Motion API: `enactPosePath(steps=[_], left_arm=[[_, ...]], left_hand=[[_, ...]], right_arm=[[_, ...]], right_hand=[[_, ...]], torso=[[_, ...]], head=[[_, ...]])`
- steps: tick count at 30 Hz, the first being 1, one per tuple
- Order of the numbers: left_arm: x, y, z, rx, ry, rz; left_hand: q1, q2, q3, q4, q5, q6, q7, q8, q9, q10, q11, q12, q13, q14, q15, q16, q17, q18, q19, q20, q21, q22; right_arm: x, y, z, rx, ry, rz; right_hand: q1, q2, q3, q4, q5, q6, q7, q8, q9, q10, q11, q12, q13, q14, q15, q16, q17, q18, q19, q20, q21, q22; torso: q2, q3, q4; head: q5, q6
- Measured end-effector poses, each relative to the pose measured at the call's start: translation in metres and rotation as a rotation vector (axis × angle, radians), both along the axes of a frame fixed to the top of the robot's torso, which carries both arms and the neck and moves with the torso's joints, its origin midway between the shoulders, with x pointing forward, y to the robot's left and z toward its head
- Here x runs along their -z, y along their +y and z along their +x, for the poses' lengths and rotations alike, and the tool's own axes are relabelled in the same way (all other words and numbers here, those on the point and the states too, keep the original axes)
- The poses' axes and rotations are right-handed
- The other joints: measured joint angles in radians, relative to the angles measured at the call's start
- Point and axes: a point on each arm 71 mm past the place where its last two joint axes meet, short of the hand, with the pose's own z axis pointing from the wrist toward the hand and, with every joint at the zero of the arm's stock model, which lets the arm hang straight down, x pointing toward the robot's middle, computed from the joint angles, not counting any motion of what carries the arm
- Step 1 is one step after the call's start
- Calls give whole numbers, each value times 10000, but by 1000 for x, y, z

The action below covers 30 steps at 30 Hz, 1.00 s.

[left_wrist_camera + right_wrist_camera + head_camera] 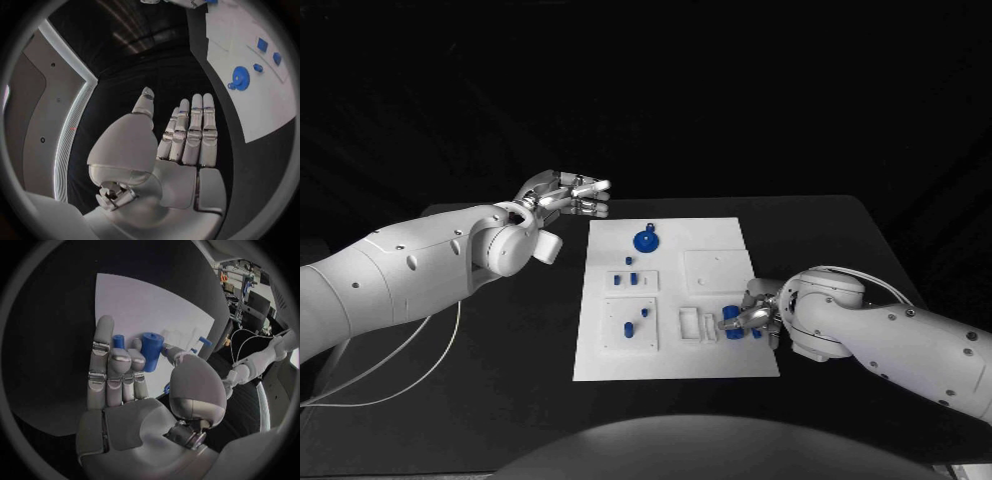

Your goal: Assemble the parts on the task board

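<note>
White task board (pixel 711 240) flat mid-table, small blue parts (pixel 635 278) on it

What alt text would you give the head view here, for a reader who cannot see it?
The right hand grips a blue cylinder at the near right of the white task board on a black table. The left hand hovers open beyond the board's far left corner, holding nothing. A blue gear and smaller blue parts lie on the board.

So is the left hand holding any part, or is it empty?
Empty: the left hand has straight fingers with nothing between them, off the task board.
</note>
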Motion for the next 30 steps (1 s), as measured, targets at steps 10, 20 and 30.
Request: enactPosePath(steps=[10, 20, 30], left_arm=[[0, 0, 0, 55, 29, 56], [1, -1, 0, 96, 36, 101], [1, -2, 0, 120, 48, 129]], left_hand=[[2, -1, 0, 0, 45, 0, 0, 0, 1, -34, 35, 0, -1, 0, 0, 0, -1, 0, 0, 0, 0, -18], [2, -1, 0, 0, 44, -75, 2, 0, 1, -36, 35, 0, -2, 0, -1, 0, 9, 0, 0, 0, 0, -39], [2, -1, 0, 0, 42, -74, 2, 0, 2, -36, 35, 0, -2, 1, -1, 0, 8, 0, 0, 0, 0, -67]], right_arm=[[-6, 6, -7, 117, 132, 544], [-28, 12, 3, 411, 12, 1311], [-31, 32, 3, 309, 250, 1884]], right_hand=[[-324, 324, -373, -375, 1095, -80, -71, 41, 85, -62, -57, 36, 12, -2, 2, 0, -5, -1, 0, 0, 53, 0], [-327, 322, -473, -477, 1442, -80, -72, 41, 89, -61, -55, 35, 11, 7, -7, 0, 2, -1, 0, 1, 52, 1], [-329, 319, -541, -545, 1594, -81, -72, 40, 85, -59, -54, 34, 21, 0, -43, 0, 2, -2, 0, 2, 51, 2]], torso=[[-4, 2, -12], [-4, -5, -1], [-4, -11, 4]], head=[[15, 18], [2, 57], [41, 43]])
